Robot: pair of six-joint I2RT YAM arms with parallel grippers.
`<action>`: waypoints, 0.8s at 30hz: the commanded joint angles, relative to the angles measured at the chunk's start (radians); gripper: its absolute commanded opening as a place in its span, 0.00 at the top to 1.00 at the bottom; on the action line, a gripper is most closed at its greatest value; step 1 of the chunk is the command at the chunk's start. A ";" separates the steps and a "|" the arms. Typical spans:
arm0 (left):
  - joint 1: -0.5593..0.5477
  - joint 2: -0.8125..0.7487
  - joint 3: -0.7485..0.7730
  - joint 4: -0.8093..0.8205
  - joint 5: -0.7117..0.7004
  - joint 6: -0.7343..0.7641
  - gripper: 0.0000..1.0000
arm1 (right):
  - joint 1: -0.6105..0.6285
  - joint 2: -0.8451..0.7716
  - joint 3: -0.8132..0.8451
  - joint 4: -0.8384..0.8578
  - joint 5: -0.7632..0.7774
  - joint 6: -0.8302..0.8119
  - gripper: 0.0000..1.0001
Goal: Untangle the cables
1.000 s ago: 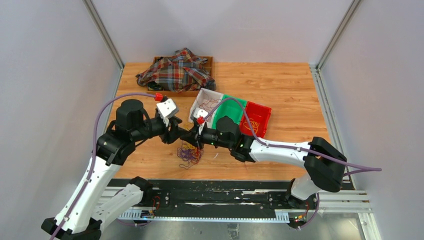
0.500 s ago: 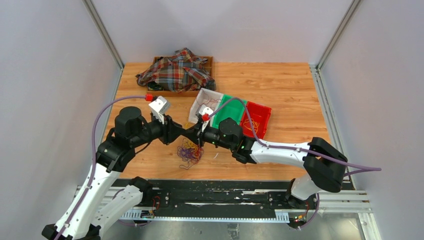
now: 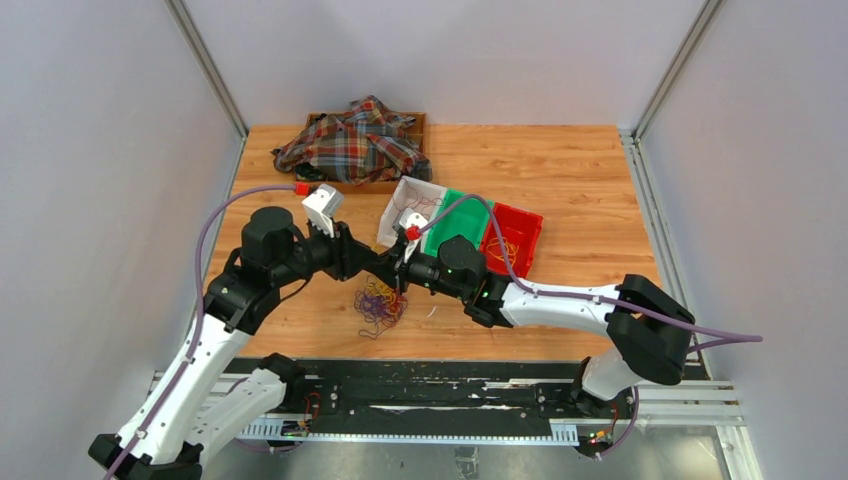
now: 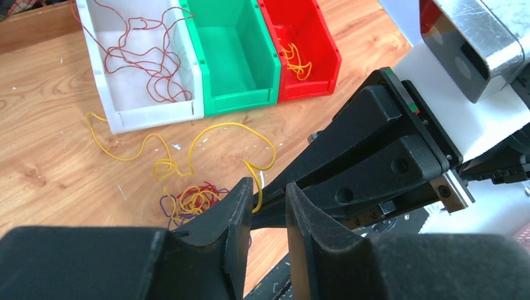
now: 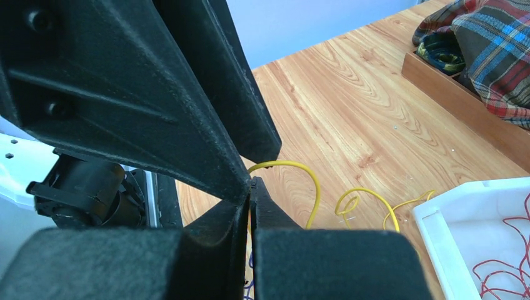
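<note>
The cables form a small tangle of yellow, red and purple loops on the wooden table; it also shows in the left wrist view. One long yellow cable trails out of the tangle toward the bins. My right gripper is shut on an end of this yellow cable, just above the tangle. My left gripper is open. Its jaws stand around the right gripper's tips and the yellow cable end, tip to tip.
A white bin holds loose red cables. A green bin stands beside it, then a red bin with a yellow cable. A plaid cloth lies over a wooden tray at the back.
My left arm has swung its wrist round and brought its gripper closer to the right gripper's tips. The right arm and the tangle have hardly moved.
</note>
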 commanded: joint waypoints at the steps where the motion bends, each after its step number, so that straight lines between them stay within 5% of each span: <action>1: 0.006 0.011 -0.011 0.035 -0.005 -0.016 0.71 | -0.008 0.012 0.032 0.045 0.010 0.014 0.99; 10: 0.006 0.029 -0.028 0.011 -0.031 0.004 0.78 | -0.008 0.019 0.035 0.041 0.023 0.018 0.99; 18: 0.005 0.026 0.000 0.023 -0.114 0.034 1.00 | -0.008 0.028 0.041 0.046 0.034 0.068 0.99; 24: 0.006 0.012 0.044 0.027 -0.107 0.063 1.00 | -0.008 0.048 0.020 0.083 0.067 0.131 0.83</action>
